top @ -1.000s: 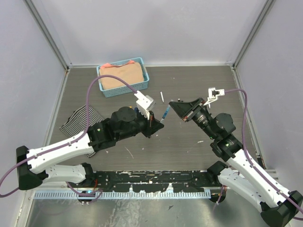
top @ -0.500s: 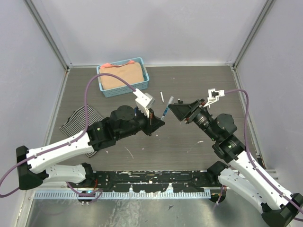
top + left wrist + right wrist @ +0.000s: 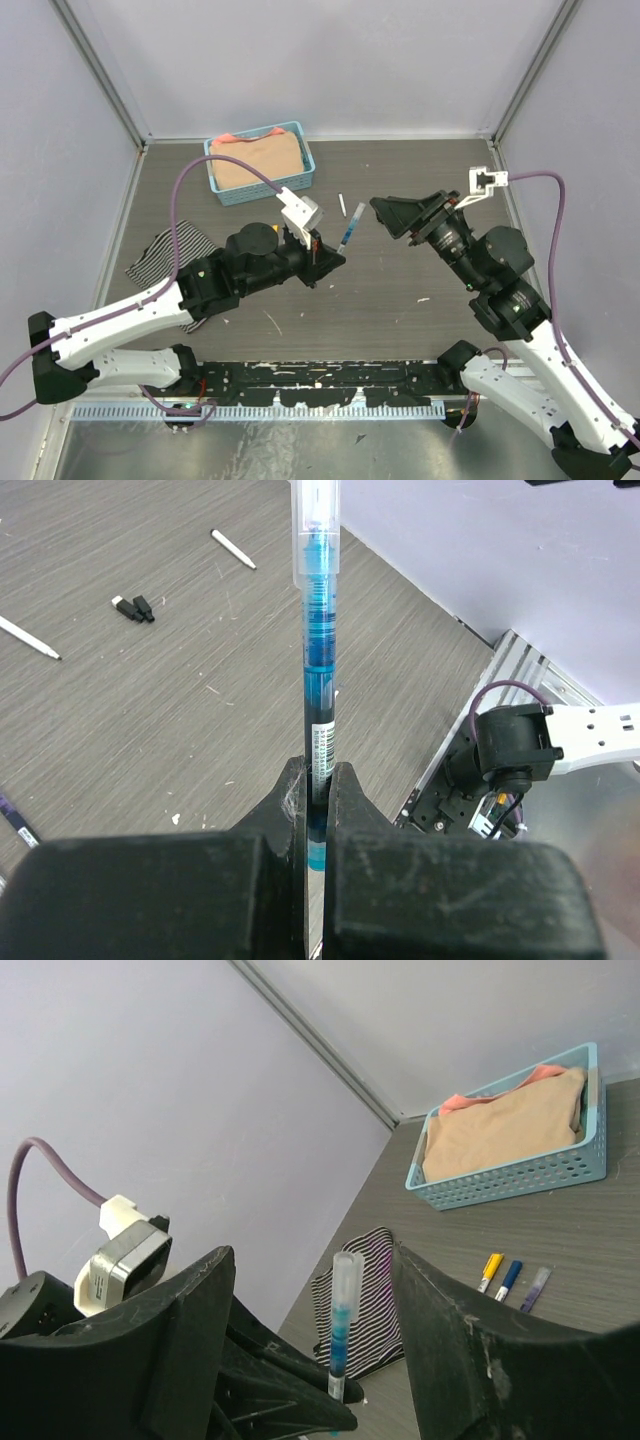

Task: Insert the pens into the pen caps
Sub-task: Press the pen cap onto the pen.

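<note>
A pen (image 3: 318,680) with light blue ink stands upright in my left gripper (image 3: 318,780), whose jaws are shut on its lower barrel. A clear pen cap (image 3: 316,530) sits over the pen's top end. In the top view the pen (image 3: 350,230) points up and to the right from my left gripper (image 3: 338,258). My right gripper (image 3: 383,215) is open just right of the cap. In the right wrist view the capped pen (image 3: 343,1320) rises between the wide-apart fingers of my right gripper (image 3: 312,1253), touching neither.
A blue basket (image 3: 262,192) with folded cloth stands at the back left. A striped cloth (image 3: 170,255) lies by the left arm. Yellow (image 3: 490,1270), blue (image 3: 510,1278) and purple-grey (image 3: 537,1285) capped pens lie together. A loose white pen (image 3: 232,548) and black caps (image 3: 132,607) lie on the table.
My right gripper has opened and drawn back to the right, away from the pen's top. The cap has stayed on the pen held by the left gripper.
</note>
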Motion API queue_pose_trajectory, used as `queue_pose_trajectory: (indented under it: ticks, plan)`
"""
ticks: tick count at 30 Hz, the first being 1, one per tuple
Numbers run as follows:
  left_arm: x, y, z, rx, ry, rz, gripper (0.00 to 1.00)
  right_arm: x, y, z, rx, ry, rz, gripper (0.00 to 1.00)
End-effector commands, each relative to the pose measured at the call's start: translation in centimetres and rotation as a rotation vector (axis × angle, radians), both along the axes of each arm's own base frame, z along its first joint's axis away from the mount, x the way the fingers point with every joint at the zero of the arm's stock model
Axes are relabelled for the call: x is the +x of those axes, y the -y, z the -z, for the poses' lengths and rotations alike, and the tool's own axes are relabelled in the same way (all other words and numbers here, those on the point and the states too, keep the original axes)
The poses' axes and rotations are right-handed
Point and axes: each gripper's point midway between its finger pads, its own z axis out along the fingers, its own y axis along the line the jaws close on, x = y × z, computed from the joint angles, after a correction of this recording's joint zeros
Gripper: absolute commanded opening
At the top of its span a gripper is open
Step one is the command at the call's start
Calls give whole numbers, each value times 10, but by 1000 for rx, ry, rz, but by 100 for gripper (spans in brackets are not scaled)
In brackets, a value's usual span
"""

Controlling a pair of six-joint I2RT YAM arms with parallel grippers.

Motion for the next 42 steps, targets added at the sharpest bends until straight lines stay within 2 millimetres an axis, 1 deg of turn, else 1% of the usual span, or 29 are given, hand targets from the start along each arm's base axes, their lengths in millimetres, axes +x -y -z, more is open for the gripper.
queue_pose_trajectory:
  ticks: [1,4,10,18,24,26,28,32,37,41,42]
  plan:
    - [-5,-1,-7,-9,25,31,0,4,-7,-9,-33,-1,-19,67]
    - [-6,0,-7,-9,26,41,0,7,-15,-9,-55,-14,-46,65]
    - [-7,0,-6,-7,25,46,0,9,-27,-3,-78,-38,-94,57]
    - [-7,1,-5,-4,22,49,0,8,-29,-1,-77,-37,-108,43]
    - [-8,3,-6,-6,21,55,0,9,-29,6,-89,-49,-109,39]
    - [-8,3,-6,-7,22,55,0,9,-31,8,-90,-53,-115,36]
    - [-7,3,-7,-10,22,53,0,8,-31,8,-89,-50,-124,30]
    - [-5,5,-11,-15,24,48,0,7,-33,14,-101,-55,-131,16]
    - [0,8,-21,-27,35,29,0,10,-27,27,-134,-81,-95,1]
    - [7,11,-34,-46,45,-1,0,12,-21,38,-159,-108,-62,1]
    - [8,12,-37,-52,49,-5,0,13,-19,45,-176,-130,-53,1]
